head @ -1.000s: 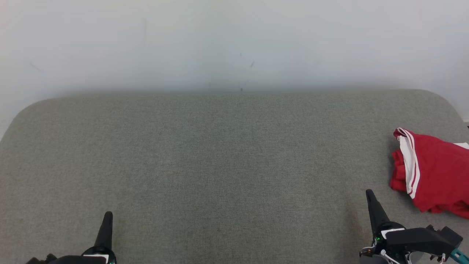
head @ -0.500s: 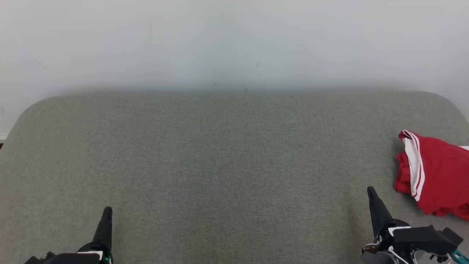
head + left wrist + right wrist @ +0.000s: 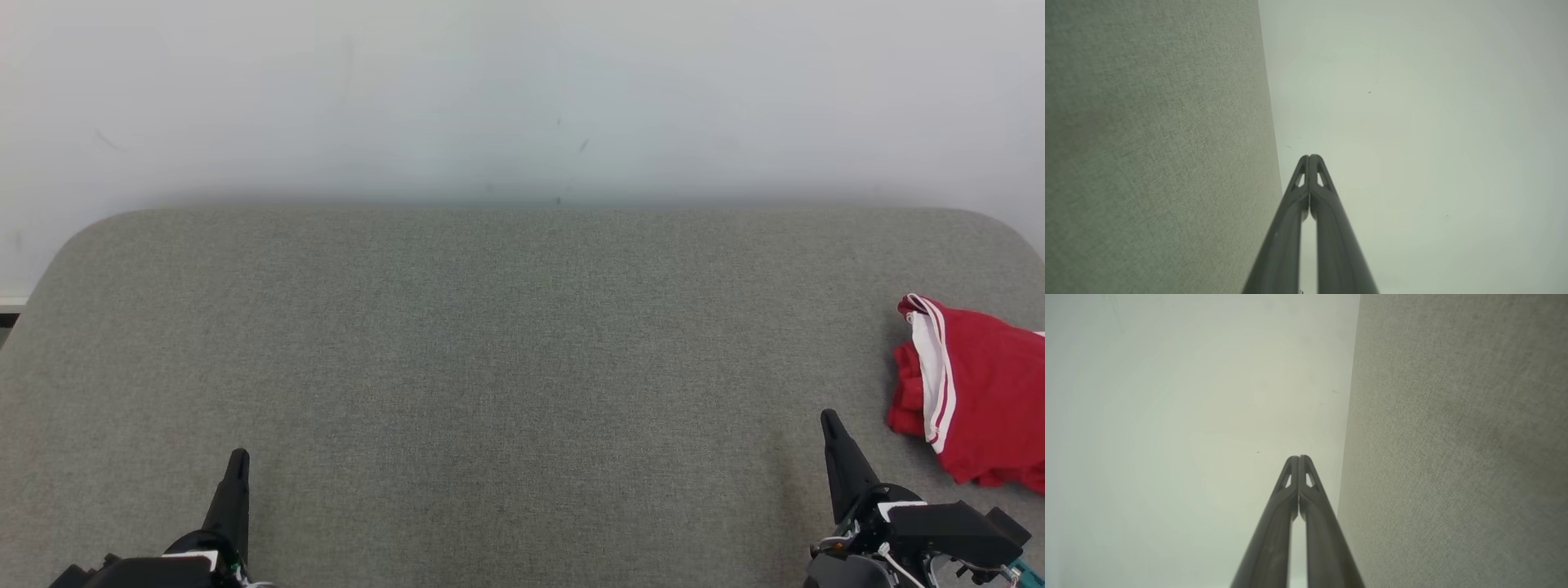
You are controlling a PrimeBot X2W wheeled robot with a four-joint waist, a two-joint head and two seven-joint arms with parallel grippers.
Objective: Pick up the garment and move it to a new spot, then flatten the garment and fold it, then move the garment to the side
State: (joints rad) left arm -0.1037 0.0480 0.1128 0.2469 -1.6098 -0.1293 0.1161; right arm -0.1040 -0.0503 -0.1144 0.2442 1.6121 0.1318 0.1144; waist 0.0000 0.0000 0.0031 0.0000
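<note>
Head view: the red garment (image 3: pixel 976 392) lies folded at the right end of the table (image 3: pixel 522 343), and both of my grippers are pressed together and empty.

The garment is a compact packet. Its white-striped hem faces the middle of the table, and its far side is cut off by the edge of the view, so I cannot tell how neat it is. A packet at the side fits either a garment waiting to be picked up or one already folded and set aside. My right gripper (image 3: pixel 829 418) sits near it, apart from the cloth, and my left gripper (image 3: pixel 238 456) is well away across the bare grey top. Either way, I judge the right arm the one to watch, because a stray sweep could drag the hem.
</note>
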